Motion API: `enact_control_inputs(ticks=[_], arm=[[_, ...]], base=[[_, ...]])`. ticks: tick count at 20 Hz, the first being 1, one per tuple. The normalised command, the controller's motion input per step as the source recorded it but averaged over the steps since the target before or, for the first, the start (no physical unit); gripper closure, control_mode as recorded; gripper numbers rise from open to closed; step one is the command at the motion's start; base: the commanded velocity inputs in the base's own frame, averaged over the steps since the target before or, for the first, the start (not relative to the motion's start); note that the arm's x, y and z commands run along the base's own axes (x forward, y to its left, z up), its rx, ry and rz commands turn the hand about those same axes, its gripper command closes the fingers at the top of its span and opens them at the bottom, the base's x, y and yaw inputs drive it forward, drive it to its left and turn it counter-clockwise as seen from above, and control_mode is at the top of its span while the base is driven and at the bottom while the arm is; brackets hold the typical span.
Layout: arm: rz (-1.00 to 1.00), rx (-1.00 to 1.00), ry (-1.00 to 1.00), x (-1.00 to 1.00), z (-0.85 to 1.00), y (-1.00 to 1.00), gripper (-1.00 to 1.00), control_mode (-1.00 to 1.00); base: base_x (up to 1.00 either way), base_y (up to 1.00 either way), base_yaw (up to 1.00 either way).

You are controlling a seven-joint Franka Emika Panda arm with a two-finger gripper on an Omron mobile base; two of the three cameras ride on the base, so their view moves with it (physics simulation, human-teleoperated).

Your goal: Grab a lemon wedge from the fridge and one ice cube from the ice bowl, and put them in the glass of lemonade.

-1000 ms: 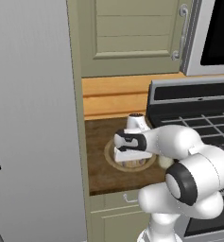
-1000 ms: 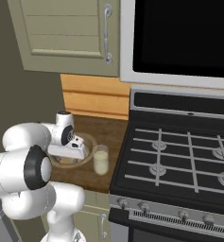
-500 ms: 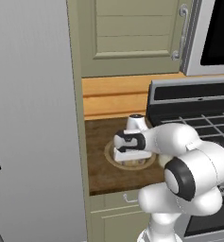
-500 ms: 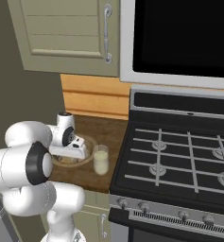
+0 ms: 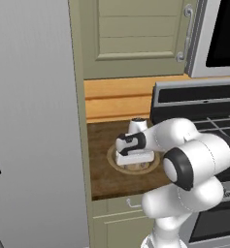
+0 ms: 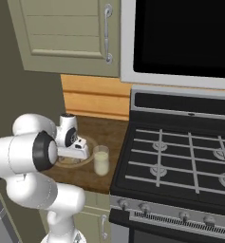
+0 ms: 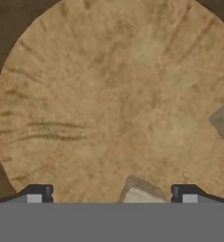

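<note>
A: From the left base view, where is the tool?

B: The tool [image 5: 134, 162] hangs low over the ice bowl [image 5: 114, 157], which sits on the brown table [image 5: 103, 181] between the grey fridge [image 5: 34, 121] on the left and the stove [image 5: 204, 104] on the right. There is a strip of bare table between the bowl's rim and the front edge.

A: And from the right?

B: The glass of lemonade [image 6: 101, 160] stands just beside the ice bowl [image 6: 89, 160], on the stove [image 6: 180, 161] side, near the front edge. The tool [image 6: 77, 153] is over the bowl, apart from the glass.

A: Hand view?

B: The ice bowl [image 7: 108, 94] lies close below, with dark table [image 7: 0, 28] past its rim. The fingertips [image 7: 35, 194] stand wide apart with an ice cube [image 7: 139, 191] between them, not gripped. Another piece [image 7: 223, 120] lies at the right edge.
</note>
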Motion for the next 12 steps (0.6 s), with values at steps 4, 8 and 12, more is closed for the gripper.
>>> enact_control_inputs(ticks=[4,8,12], arm=[[0.00,0.00,0.00,0.16,-0.09,0.00,-1.00,-1.00],[0.00,0.00,0.00,0.28,-0.02,0.00,-1.00,-1.00],[0.00,0.00,0.00,-0.18,-0.21,0.00,-1.00,-1.00]], base=[[0.00,0.00,0.00],[0.00,0.00,0.00],[0.00,0.00,0.00]])
